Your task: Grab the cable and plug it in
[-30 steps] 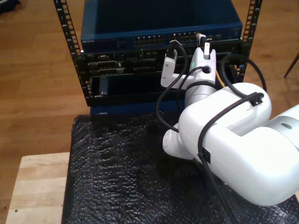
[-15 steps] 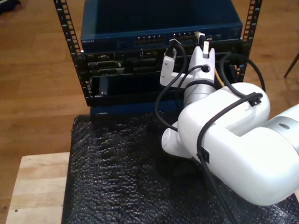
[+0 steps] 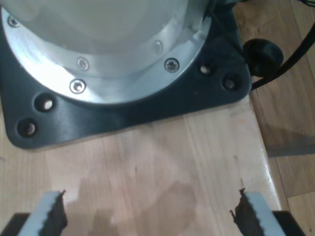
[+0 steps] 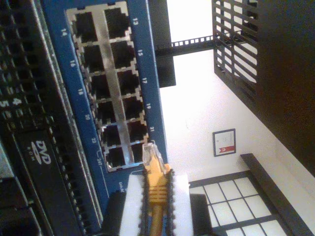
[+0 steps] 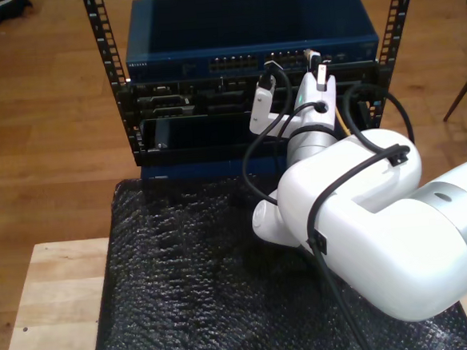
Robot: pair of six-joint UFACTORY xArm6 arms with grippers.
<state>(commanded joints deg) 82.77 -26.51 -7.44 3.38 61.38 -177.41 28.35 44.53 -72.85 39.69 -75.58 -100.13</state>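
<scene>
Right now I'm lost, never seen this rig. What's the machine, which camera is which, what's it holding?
It is a pair of white robot arms, and I speak as the robot. The exterior view looks down from behind one arm at a black bubble-wrap mat on a wooden table, facing a rack with a blue network switch.

The second wrist view rides on my second gripper. Its jaws are shut on the cable, whose clear plug sits just short of the switch's ports, not yet inserted.

The first wrist view rides on my first gripper. Its jaws are open, holding nothing, above bare wood by an arm's black base plate.
</scene>
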